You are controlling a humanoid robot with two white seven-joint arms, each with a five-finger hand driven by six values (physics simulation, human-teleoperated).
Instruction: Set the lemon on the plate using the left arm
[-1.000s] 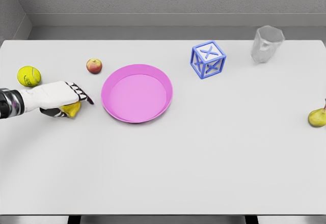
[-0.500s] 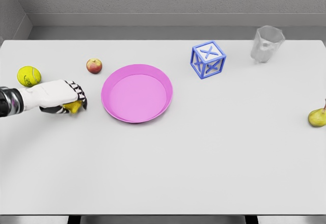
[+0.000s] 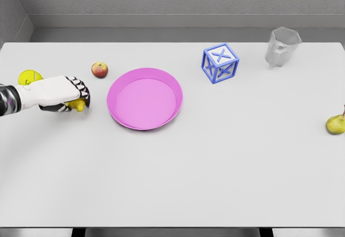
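Filling most of the head view, the white desk (image 3: 215, 167) runs out of the picture at its left and right edges, so its full extent cannot be seen. Taking the pink plate (image 3: 144, 98) as the landmark: it sits left of the desk's middle, round, shallow and with nothing in it.

Left of the plate, the white left arm comes in from the picture's left edge, cut off at the forearm. Its robot hand (image 3: 67, 92) lies close to the plate's left rim but apart from it, fingers (image 3: 83, 92) curled down and closed around the lemon (image 3: 76, 105).

Right of the plate and farther back stands a blue open-frame cube (image 3: 220, 63) with an X on its faces. Farther right again, near the back edge, is a clear glass (image 3: 282, 47), faint against the pale desk and hard to outline.

Far right of the plate, at the picture's edge, a yellow-green pear (image 3: 336, 124) is partly cut off.

Far left of the plate, a yellow tennis ball (image 3: 28, 77) is half hidden behind the wrist.

Just beyond the plate's upper left, a small red apple (image 3: 99, 69) sits alone.

Only a small yellow patch of the lemon shows beneath the fingers, so its shape is hard to make out, and whether it touches the desk cannot be told.
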